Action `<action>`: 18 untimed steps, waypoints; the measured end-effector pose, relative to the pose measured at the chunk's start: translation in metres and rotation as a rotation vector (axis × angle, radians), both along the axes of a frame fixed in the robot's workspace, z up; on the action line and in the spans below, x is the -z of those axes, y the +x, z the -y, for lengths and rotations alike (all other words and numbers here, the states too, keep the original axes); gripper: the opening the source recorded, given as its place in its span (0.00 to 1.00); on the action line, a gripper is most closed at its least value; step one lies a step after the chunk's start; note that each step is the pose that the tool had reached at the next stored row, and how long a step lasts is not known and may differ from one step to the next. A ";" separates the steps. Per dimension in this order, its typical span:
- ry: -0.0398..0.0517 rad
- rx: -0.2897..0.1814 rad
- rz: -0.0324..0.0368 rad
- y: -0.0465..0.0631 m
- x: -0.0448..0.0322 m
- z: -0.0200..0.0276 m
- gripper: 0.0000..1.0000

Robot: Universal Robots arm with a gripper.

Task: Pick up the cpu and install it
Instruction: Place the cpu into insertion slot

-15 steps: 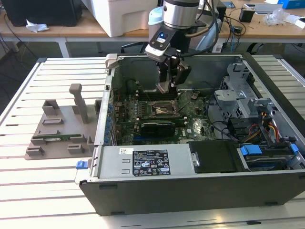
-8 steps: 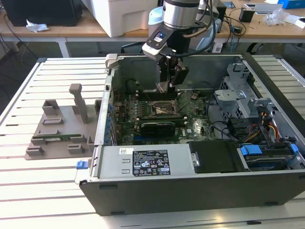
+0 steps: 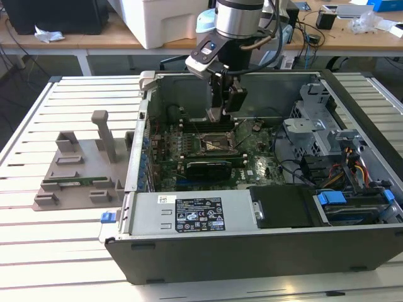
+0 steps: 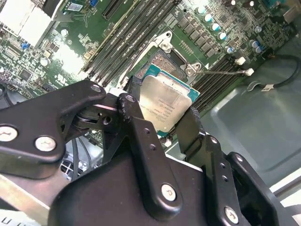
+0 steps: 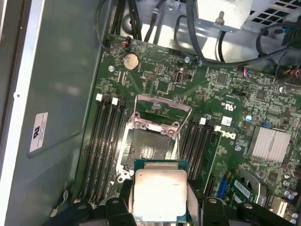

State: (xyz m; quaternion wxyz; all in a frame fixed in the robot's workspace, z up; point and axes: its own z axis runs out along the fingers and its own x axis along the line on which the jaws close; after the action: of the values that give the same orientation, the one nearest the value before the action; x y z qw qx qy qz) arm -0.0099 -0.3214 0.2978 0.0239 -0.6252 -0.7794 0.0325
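Your black gripper (image 4: 162, 109) pinches the flat silver-topped square cpu (image 4: 168, 101). Exterior view — it hangs at 12 o'clock of the dark framed socket (image 3: 217, 146).

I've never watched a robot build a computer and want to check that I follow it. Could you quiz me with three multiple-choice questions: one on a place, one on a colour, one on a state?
1. Where is the cpu?
A) lying on the grey rack outside the case
B) held in the tool, above the motherboard
C) seated in the socket

2. What colour is the cpu's top?
A) silver
B) black
C) red

3. What state is the socket in?
A) filled by a chip
B) covered by a fan
C) empty

Answers:
1 B: both wrist views show the tool clamping the chip's edges over the board.
2 A: its metal top shines silver.
3 C: its contact field lies bare.
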 end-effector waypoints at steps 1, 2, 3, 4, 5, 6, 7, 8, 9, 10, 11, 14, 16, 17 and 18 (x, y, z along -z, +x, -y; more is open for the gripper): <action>0.0000 0.008 0.0000 0.000 0.0000 0.0000 0.55; 0.0000 0.019 0.0000 0.000 0.0000 0.0000 0.55; 0.0000 0.028 0.0000 0.000 0.0001 0.0000 0.55; 0.0000 0.040 0.0000 0.000 0.0001 0.0000 0.55; 0.0001 0.049 0.0000 0.000 0.0001 0.0000 0.55; 0.0000 0.059 0.0000 0.000 0.0001 0.0000 0.55; 0.0001 0.071 0.0000 0.000 0.0002 0.0000 0.55; 0.0000 0.080 0.0000 0.000 0.0002 0.0000 0.55; 0.0000 0.102 0.0000 0.000 0.0002 0.0000 0.55; 0.0000 0.109 0.0000 0.000 0.0003 0.0000 0.55; 0.0000 0.114 0.0000 0.000 0.0003 0.0000 0.55; 0.0001 0.147 0.0000 0.000 0.0005 0.0000 0.55; 0.0000 0.166 0.0000 0.000 0.0005 0.0000 0.55; 0.0000 0.171 0.0000 0.000 0.0005 0.0000 0.55; 0.0000 0.177 0.0000 0.000 0.0005 0.0000 0.55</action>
State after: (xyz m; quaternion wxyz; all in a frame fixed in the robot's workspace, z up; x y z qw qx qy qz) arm -0.0099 -0.3214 0.2973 0.0267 -0.6916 -0.7211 0.0302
